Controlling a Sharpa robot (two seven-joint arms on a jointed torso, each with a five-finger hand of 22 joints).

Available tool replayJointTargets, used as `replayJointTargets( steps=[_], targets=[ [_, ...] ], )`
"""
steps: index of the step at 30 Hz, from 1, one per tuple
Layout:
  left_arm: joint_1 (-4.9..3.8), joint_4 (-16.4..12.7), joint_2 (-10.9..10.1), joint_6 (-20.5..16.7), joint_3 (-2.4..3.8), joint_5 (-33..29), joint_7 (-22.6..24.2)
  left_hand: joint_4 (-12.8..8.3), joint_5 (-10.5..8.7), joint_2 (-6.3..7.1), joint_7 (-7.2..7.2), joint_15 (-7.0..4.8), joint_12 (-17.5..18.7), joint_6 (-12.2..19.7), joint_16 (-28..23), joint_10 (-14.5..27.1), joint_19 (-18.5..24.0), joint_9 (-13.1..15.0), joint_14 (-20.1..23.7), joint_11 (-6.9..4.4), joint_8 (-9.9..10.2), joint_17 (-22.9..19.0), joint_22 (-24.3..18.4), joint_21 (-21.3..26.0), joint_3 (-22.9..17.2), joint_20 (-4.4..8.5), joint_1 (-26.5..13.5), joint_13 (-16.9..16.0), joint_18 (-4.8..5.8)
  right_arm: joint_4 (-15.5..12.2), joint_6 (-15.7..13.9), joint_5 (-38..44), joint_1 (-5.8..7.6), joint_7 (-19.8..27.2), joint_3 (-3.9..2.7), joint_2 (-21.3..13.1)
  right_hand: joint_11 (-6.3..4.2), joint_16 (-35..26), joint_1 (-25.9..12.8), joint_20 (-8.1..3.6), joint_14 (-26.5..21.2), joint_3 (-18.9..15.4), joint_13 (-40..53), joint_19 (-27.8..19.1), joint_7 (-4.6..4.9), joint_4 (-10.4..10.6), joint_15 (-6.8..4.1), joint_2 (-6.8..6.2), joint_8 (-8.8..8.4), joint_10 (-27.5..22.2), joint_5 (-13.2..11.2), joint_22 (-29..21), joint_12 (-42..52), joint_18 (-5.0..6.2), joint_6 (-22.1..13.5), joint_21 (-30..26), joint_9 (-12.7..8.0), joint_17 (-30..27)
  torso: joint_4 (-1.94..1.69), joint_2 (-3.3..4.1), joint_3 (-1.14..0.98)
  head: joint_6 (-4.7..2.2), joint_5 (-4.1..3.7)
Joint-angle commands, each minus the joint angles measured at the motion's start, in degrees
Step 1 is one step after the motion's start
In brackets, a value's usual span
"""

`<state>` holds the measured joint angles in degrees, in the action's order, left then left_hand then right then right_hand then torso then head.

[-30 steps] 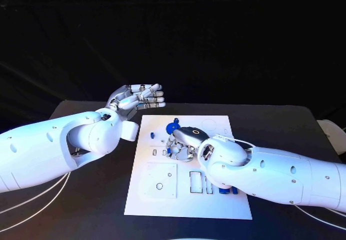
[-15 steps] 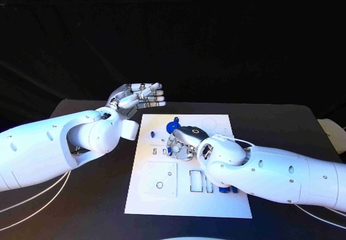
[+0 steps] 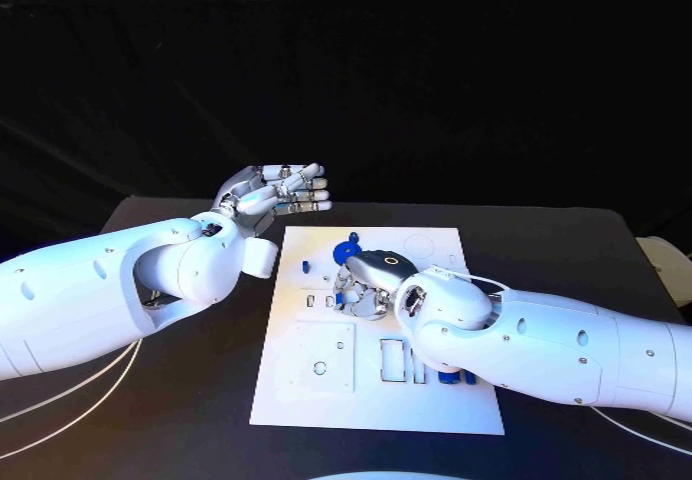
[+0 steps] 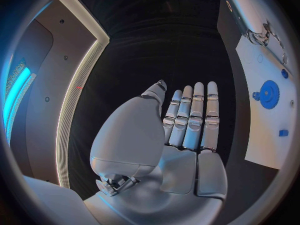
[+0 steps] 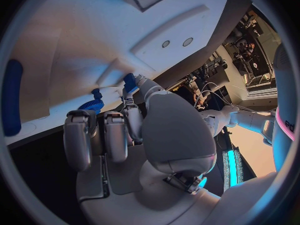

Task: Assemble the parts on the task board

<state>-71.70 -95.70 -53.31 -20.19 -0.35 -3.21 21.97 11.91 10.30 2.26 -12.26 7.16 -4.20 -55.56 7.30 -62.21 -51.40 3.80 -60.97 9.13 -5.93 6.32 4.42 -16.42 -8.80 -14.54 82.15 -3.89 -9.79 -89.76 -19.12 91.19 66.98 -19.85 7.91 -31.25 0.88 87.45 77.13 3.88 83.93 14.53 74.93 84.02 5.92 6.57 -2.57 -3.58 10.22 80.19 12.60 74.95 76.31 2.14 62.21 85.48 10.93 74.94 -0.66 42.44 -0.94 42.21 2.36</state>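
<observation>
On the black bench (image 3: 173, 400) the white task board (image 3: 310, 400) lies in the middle, with small blue parts (image 3: 459, 378) near its right edge beside the right arm. Farther in, the right robot hand (image 3: 364, 288) hovers over the board's middle, its fingertips pinching a small blue part (image 5: 129, 81). A blue gear (image 3: 348, 249) sits just beyond it. The left robot hand (image 3: 274, 195) hovers off the board's far left corner, fingers straight and together, holding nothing.
</observation>
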Motion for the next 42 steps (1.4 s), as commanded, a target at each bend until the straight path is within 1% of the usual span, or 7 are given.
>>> replayJointTargets(
  steps=[1, 18, 25, 34, 36, 39, 42],
  targets=[
    [-0.03, 0.0, 0.0, 1.1, 0.03, 0.0, 0.2, -0.3, 0.00, -0.27, -0.41, 0.32, 0.2, -0.1, -0.4, 0.1, 0.0, 0.0, -0.1, 0.45, 0.2, 0.1, -0.1, 0.3, -0.1, -0.18, 0.3, 0.0, -0.79, 0.2, 2.4, 0.8, -0.24, -1.1, 0.20, 0.0, 0.09, -0.3, -0.3, -0.28, 4.9, -0.3, 0.3, 2.0, -0.45, 0.2, -0.21, -0.11, 0.10, -0.7, 0.1, 10.7, -0.4, -0.64, 0.3, -0.3, 1.6, 10.0, 0.01, -0.01, -0.01, 0.02, -0.05],
    [-0.02, 0.1, 0.0, 1.2, 0.03, 0.0, 0.1, -0.2, -0.01, -0.27, -0.44, 0.33, 0.3, -0.1, -0.4, 0.1, 0.0, 0.0, -0.1, 0.47, 0.2, 0.1, -0.1, 0.3, -0.1, -0.18, 0.2, 0.0, -0.78, 0.2, 2.0, 1.2, -0.24, -1.3, 0.20, 0.1, 1.00, -0.5, -1.6, 0.24, 4.8, -0.8, -1.2, 1.5, 0.66, 0.6, 0.51, -1.51, -1.12, -2.2, 0.1, 10.2, -2.2, -0.44, -2.0, -1.1, 1.1, 9.7, 0.02, 0.02, -0.04, -0.09, -0.10],
    [-0.02, 0.1, 0.0, 1.2, 0.03, 0.0, 0.0, -0.2, -0.01, -0.28, -0.44, 0.34, 0.3, -0.1, -0.4, 0.1, 0.0, 0.0, -0.1, 0.48, 0.2, 0.1, -0.1, 0.3, -0.1, -0.19, 0.2, 0.0, -0.78, 0.2, 1.7, 1.2, -0.24, -1.3, 0.20, 0.2, 1.64, -0.6, -2.4, 0.69, 4.8, -1.4, -1.8, 1.3, 1.38, 1.0, 1.04, -2.58, -2.08, -2.8, 0.5, 9.9, -2.9, -0.36, -3.6, -1.4, 0.5, 9.6, 0.02, 0.03, -0.03, -0.11, -0.14],
    [-0.01, 0.1, 0.0, 1.2, 0.03, 0.0, -0.1, -0.2, -0.01, -0.28, -0.44, 0.34, 0.3, -0.1, -0.4, 0.1, 0.0, 0.0, -0.1, 0.48, 0.2, 0.1, -0.1, 0.3, -0.1, -0.19, 0.2, 0.0, -0.78, 0.2, 1.0, 1.4, -0.23, -1.1, 0.20, 0.2, 2.05, -0.7, -3.4, 1.11, 4.7, -2.4, -2.2, 1.0, 1.78, 1.5, 1.43, -3.55, -2.65, -3.4, 1.1, 9.6, -3.4, -0.24, -4.5, -1.9, 0.2, 9.4, 0.01, 0.03, -0.02, -0.04, -0.17],
    [-0.01, 0.1, 0.0, 1.3, 0.03, 0.0, -0.1, -0.2, -0.01, -0.28, -0.46, 0.34, 0.3, -0.1, -0.4, 0.1, 0.0, 0.0, -0.1, 0.49, 0.3, 0.1, -0.1, 0.3, -0.1, -0.19, 0.2, 0.0, -0.78, 0.1, 0.8, 1.5, -0.23, -1.0, 0.20, 0.2, 2.18, -0.8, -3.8, 1.25, 4.7, -3.0, -2.3, 0.9, 1.88, 1.8, 1.54, -3.99, -2.88, -3.5, 1.0, 9.5, -3.6, -0.20, -4.9, -2.1, 0.0, 9.3, 0.02, 0.03, -0.03, -0.05, -0.16],
    [-0.01, 0.2, 0.0, 1.3, 0.03, 0.1, -0.1, -0.2, -0.01, -0.28, -0.46, 0.34, 0.3, -0.1, -0.4, 0.1, 0.0, 0.0, -0.1, 0.49, 0.3, 0.1, -0.1, 0.3, -0.1, -0.19, 0.2, 0.0, -0.78, -0.1, 0.1, 1.6, -0.24, -0.7, 0.20, 0.1, 2.33, -0.7, -5.9, 1.47, 4.7, -5.7, -2.2, 0.8, 2.01, 3.2, 1.78, -5.50, -3.16, -3.5, 1.0, 9.5, -3.4, -0.16, -5.4, -2.2, -0.2, 9.5, 0.02, 0.03, -0.03, -0.05, -0.16],
    [-0.01, 0.2, 0.0, 1.4, 0.02, 0.4, -0.2, -0.2, -0.01, -0.27, -0.46, 0.34, 0.3, -0.1, -0.4, 0.1, 0.0, 0.0, -0.1, 0.49, 0.3, 0.1, -0.1, 0.3, -0.1, -0.19, 0.2, 0.0, -0.78, -0.3, -0.8, 1.6, -0.24, -0.4, 0.20, 0.0, 2.54, -0.7, -6.7, 1.63, 4.7, -8.2, -2.3, 0.7, 2.17, 4.4, 1.89, -6.06, -3.42, -3.8, -0.2, 9.4, -3.5, -0.14, -6.1, -2.4, -0.4, 9.6, 0.02, 0.03, -0.04, -0.05, -0.18]
  ],
)
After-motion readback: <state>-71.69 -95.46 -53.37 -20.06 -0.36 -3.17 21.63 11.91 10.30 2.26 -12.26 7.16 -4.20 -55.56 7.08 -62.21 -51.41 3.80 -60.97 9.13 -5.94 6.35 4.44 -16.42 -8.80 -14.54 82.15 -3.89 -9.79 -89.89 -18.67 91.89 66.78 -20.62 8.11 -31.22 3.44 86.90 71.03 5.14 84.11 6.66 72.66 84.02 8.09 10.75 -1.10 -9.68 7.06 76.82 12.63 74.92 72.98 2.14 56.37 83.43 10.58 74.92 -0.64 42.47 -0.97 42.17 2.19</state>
